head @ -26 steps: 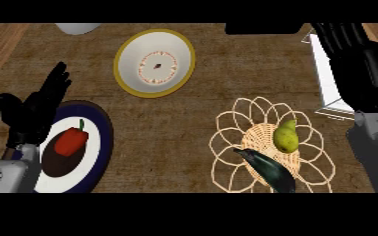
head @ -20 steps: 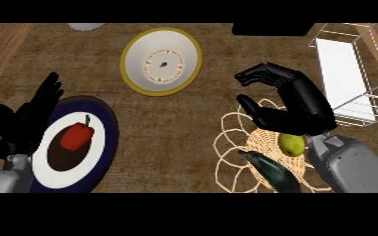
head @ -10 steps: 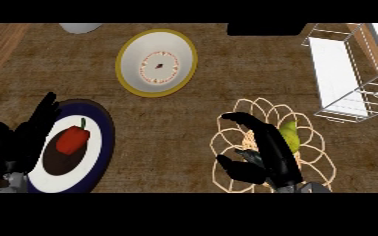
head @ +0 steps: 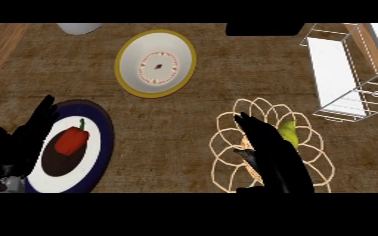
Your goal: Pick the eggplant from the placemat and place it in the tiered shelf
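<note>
The robot's black right hand (head: 275,157) lies over the tan flower-shaped wire placemat (head: 225,145), fingers (head: 247,125) straight and holding nothing. The dark eggplant is mostly hidden under this hand. A yellow-green pear (head: 289,131) sits just right of the fingers. The white wire tiered shelf (head: 336,75) stands far up and right. The left hand (head: 26,135) rests open.

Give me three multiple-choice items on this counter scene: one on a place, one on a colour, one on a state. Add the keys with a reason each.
1. Where is the tiered shelf?
A. upper right
B. lower left
C. centre

2. What colour is the pepper on the blue-rimmed plate?
A. green
B. red
C. purple

3. What is over the placemat?
A. left hand
B. nothing
C. right hand

Answers:
1. A, its white wire frame stands at the upper right.
2. B, it is red with a green stem.
3. C, the right hand covers the placemat's middle beside the pear, while the left hand rests at the left edge.
</note>
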Robot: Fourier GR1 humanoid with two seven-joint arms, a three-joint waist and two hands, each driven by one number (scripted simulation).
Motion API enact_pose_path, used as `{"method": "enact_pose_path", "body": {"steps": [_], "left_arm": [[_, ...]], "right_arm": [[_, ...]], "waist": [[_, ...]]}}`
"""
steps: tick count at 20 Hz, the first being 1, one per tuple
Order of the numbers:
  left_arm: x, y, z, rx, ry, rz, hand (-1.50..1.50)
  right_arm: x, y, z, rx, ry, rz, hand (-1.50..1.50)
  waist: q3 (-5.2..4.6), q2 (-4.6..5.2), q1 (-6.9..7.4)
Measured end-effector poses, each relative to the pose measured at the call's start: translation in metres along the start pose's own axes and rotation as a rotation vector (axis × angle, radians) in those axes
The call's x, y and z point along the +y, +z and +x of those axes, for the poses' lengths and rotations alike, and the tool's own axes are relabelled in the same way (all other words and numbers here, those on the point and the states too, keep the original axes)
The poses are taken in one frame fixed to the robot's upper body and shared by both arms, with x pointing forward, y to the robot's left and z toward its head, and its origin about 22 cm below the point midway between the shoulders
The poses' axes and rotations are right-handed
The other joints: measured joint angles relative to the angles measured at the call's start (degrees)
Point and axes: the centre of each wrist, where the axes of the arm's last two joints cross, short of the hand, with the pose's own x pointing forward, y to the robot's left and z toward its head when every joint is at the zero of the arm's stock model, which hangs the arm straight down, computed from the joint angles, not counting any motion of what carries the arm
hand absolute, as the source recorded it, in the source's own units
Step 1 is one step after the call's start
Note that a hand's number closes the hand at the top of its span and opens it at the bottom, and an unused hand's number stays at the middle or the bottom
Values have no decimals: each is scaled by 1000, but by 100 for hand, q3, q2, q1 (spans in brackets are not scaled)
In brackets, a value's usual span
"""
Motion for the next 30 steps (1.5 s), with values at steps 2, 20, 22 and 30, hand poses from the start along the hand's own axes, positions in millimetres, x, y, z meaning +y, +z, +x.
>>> {"method": "enact_pose_path", "body": {"steps": [2,20,22,30], "left_arm": [[0,0,1,-1,1,3,0],[-2,-7,7,-19,4,-16,0],[0,-5,4,-17,5,-16,0],[3,-9,-1,-15,8,-14,0]], "right_arm": [[-5,5,7,28,93,47,-150],[-3,-12,16,70,545,437,-150],[-2,-19,17,75,558,450,-150],[-3,-39,-1,133,635,473,-150]], "waist": [[-1,8,20],[12,56,102],[15,59,107],[22,63,78]]}}
